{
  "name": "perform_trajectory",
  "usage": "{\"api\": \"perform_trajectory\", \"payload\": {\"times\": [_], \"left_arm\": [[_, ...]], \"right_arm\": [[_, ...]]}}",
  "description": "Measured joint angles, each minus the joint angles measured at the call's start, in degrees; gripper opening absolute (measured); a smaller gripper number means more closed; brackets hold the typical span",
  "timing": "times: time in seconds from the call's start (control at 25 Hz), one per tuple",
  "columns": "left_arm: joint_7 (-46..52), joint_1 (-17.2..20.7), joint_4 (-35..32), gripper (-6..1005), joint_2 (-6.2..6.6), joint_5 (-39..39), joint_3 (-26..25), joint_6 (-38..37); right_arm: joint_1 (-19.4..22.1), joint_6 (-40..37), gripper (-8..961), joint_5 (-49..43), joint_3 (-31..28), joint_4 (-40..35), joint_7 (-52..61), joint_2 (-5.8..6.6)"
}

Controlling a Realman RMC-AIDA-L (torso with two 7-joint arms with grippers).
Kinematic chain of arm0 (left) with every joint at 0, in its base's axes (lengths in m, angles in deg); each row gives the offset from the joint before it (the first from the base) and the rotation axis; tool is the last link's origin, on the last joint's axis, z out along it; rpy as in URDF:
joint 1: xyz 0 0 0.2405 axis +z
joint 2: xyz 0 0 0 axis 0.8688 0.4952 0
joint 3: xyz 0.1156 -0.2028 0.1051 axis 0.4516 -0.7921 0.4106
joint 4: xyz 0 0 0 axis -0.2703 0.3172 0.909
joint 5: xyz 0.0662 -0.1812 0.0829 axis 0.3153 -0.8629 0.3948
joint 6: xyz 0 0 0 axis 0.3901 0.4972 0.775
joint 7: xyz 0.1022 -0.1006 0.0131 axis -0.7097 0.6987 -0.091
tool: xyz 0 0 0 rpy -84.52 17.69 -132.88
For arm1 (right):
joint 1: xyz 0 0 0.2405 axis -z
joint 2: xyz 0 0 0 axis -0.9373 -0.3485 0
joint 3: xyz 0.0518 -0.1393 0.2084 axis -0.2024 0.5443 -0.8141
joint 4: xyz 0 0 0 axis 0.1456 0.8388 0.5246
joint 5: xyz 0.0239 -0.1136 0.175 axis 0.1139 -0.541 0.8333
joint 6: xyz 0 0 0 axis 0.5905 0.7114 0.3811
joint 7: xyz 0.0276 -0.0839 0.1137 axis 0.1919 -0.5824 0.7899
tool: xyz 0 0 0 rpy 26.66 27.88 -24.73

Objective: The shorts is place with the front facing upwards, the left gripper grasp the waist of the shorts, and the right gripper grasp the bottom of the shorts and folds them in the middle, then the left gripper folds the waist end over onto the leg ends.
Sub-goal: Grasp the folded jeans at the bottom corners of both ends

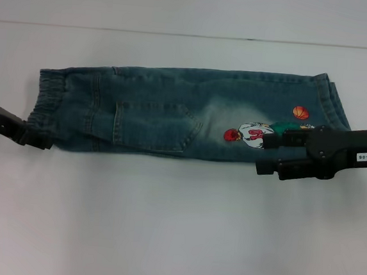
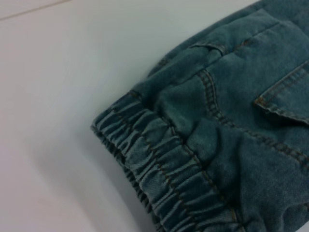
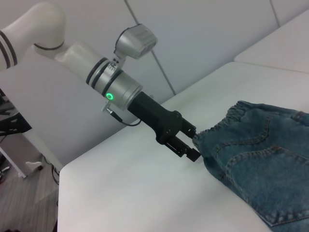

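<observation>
The blue denim shorts point(image 1: 172, 114) lie folded lengthwise on the white table point(image 1: 163, 226), with the elastic waist point(image 1: 48, 103) at the left and the leg ends point(image 1: 331, 102) at the right. A back pocket and a cartoon print point(image 1: 251, 132) face up. My left gripper point(image 1: 39, 139) is at the near corner of the waist, shut on the fabric; the right wrist view shows the left gripper point(image 3: 190, 145) pinching that corner. My right gripper point(image 1: 265, 154) hovers open over the print near the leg ends, holding nothing. The left wrist view shows the waist point(image 2: 159, 169) and part of a back pocket.
The table's far edge point(image 1: 192, 35) runs behind the shorts. In the right wrist view the table's side edge point(image 3: 67, 166) drops off to the floor past the left arm point(image 3: 116, 89).
</observation>
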Motion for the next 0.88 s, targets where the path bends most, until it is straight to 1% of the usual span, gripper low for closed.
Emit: {"api": "perform_trajectory", "payload": {"times": [0.16,0.36,0.72,0.88], "left_arm": [[0.0,0.0,-0.2,657,0.00,0.0,0.1,0.0],[0.0,-0.1,-0.3,394,0.00,0.0,0.2,-0.1],[-0.1,-0.1,-0.8,166,0.00,0.0,0.3,-0.9],[-0.1,0.0,-2.7,60,0.04,-0.3,0.2,-2.8]], "right_arm": [[0.1,0.1,858,0.0,0.0,0.0,0.0,-0.04],[0.0,0.5,853,0.0,0.0,0.0,0.0,-0.04],[-0.3,1.3,807,0.0,0.4,0.0,0.0,-0.14],[-0.3,2.4,786,0.0,1.2,0.0,0.0,-0.28]]}}
